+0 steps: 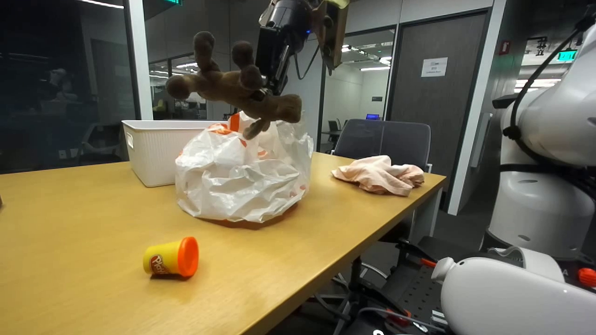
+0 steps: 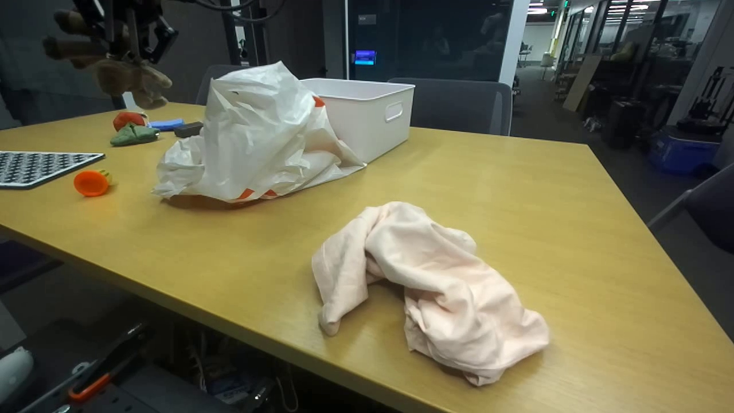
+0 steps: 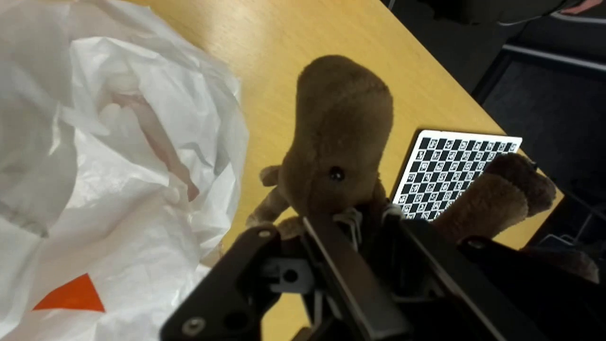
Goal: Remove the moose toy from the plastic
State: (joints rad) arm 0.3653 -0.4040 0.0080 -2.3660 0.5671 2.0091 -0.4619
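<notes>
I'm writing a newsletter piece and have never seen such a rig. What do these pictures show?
It is a robot arm ending in a two-fingered gripper. Two pictures come from cameras standing outside the robot, watching the table; the close-up comes from a camera on its wrist, looking past the gripper. The gripper holds a brown moose toy in the air, apart from the plastic bag. That bag sits on the table with a white bin, a pink cloth, a yellow tub lying on its side and a checkered board. Other small items are too unclear to name.

Around your bench (image 1: 84, 218), an office: note the glass partition (image 1: 361, 88), mesh-backed chair (image 1: 384, 142), door (image 1: 437, 125) bearing a notice (image 1: 434, 67), green exit sign (image 1: 566, 56).
</notes>
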